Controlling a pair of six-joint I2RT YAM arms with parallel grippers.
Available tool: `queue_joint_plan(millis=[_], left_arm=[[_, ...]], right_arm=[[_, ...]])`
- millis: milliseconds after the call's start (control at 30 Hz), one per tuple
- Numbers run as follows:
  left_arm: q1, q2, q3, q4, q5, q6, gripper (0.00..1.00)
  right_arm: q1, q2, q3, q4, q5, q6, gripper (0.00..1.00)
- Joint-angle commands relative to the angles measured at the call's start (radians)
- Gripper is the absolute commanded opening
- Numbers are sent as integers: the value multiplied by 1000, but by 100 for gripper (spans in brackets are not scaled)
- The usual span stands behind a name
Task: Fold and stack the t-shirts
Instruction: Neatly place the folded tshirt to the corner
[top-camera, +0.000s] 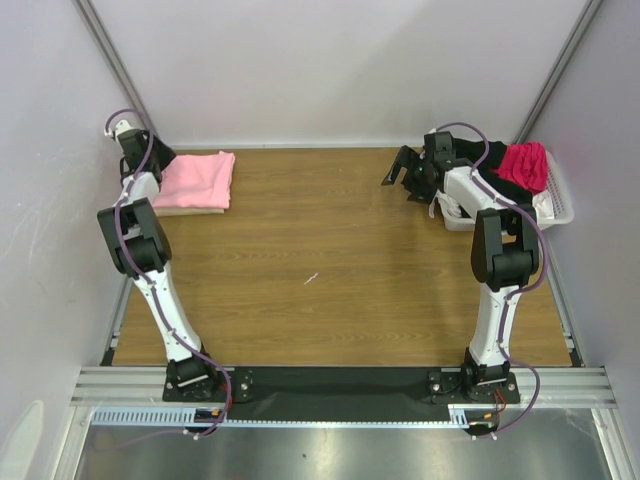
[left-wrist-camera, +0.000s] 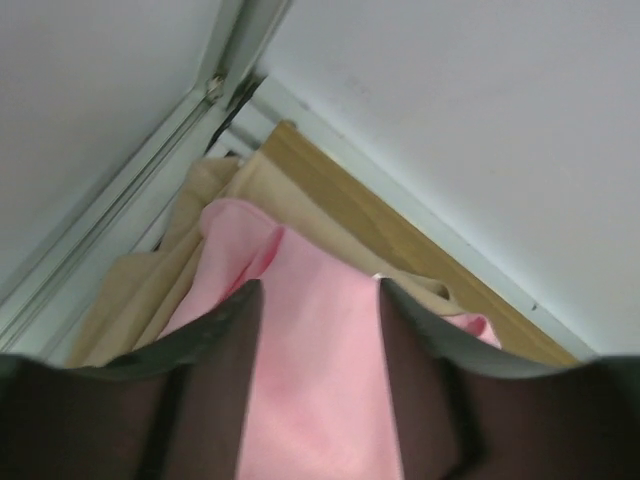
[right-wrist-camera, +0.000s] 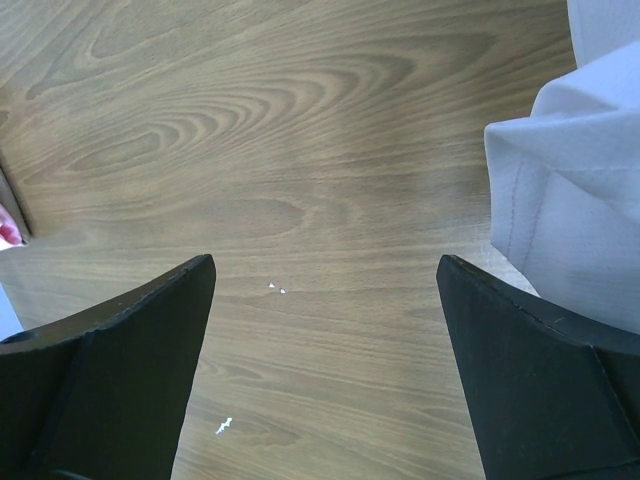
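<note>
A folded light pink t-shirt (top-camera: 200, 178) lies on a tan t-shirt (top-camera: 190, 209) at the table's far left. My left gripper (top-camera: 158, 158) is at the stack's left edge. In the left wrist view its fingers stand apart (left-wrist-camera: 315, 290) over the pink t-shirt (left-wrist-camera: 320, 390), with the tan t-shirt (left-wrist-camera: 130, 290) showing beyond. My right gripper (top-camera: 400, 170) hangs open above bare wood (right-wrist-camera: 325, 275), holding nothing. A white t-shirt (right-wrist-camera: 570, 200) lies just to its right. Magenta (top-camera: 525, 165) and black (top-camera: 490, 155) t-shirts sit in the basket.
A white plastic basket (top-camera: 560, 208) stands at the far right against the wall. Grey walls close in the back and both sides. A metal frame post (left-wrist-camera: 215, 90) runs up the corner behind the left stack. Small white specks (top-camera: 311, 277) lie mid-table.
</note>
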Motion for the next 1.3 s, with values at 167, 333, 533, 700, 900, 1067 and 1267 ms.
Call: queue_joint_plan(millis=[167,333,533,700,900,1067,1267], left_arm=[[-13,-18,14,140,144,-7,31],[-12,25,43,117,156,-90,18],[-3,107,69,137,155,-241,15],[-1,191,178,116,147,-305,14],[10,256,235,143,104,-351,16],[14,294,285,160,87,-357,21],[14,326,318,138,61,-366,29]], right_arm=[[9,5,40,4,13,10,100],[11,6,44,-2,16,7,100],[11,22,78,-24,21,2,100],[9,34,107,-45,28,3,100],[14,57,147,-76,41,11,100],[22,72,179,-96,50,16,100],[36,83,202,-108,58,17,100]])
